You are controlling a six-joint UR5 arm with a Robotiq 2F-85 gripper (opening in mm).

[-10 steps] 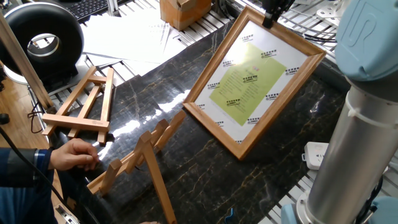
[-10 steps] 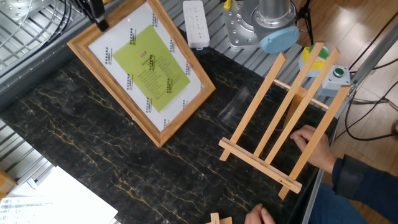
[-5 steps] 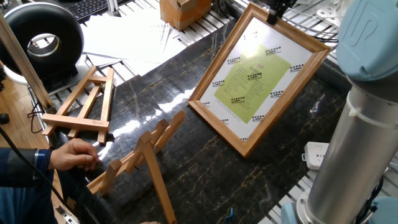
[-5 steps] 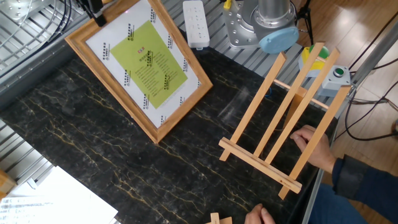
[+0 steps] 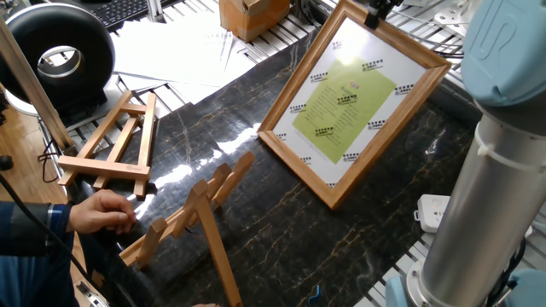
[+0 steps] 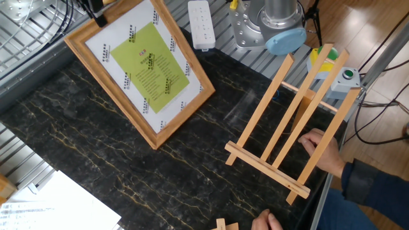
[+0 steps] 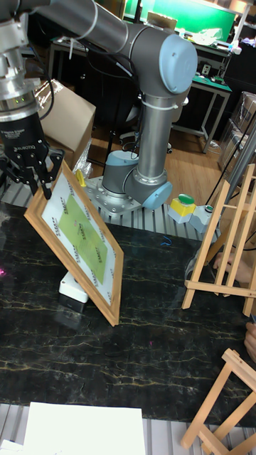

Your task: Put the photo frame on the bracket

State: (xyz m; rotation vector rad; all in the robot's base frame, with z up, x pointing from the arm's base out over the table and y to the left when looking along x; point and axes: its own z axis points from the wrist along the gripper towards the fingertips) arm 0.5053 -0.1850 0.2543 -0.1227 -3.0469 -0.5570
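The photo frame (image 5: 354, 98) (image 6: 144, 67) (image 7: 82, 238), light wood around a white sheet with a yellow-green panel, stands tilted over the dark marble table. Its low edge is down near the tabletop. My gripper (image 5: 375, 13) (image 6: 96, 13) (image 7: 44, 183) is shut on the frame's raised top edge. The bracket (image 6: 294, 115) (image 5: 192, 213) (image 7: 227, 234), a tall easel with four long slats and a ledge bar, stands at the table's other side. A person's hand (image 5: 102, 211) (image 6: 323, 147) steadies it.
A smaller A-shaped easel (image 5: 115, 141) (image 7: 227, 398) lies near the bracket. A white power strip (image 6: 201, 24) (image 5: 435, 211) lies beside the robot base (image 6: 268, 25). A cardboard box (image 5: 252, 15), papers (image 5: 179, 47) and a black round device (image 5: 60, 55) sit beyond the table edge.
The frame's held top edge has risen, so the frame stands steeper, and its low edge has shifted slightly across the table. The bracket and the hand have not moved.
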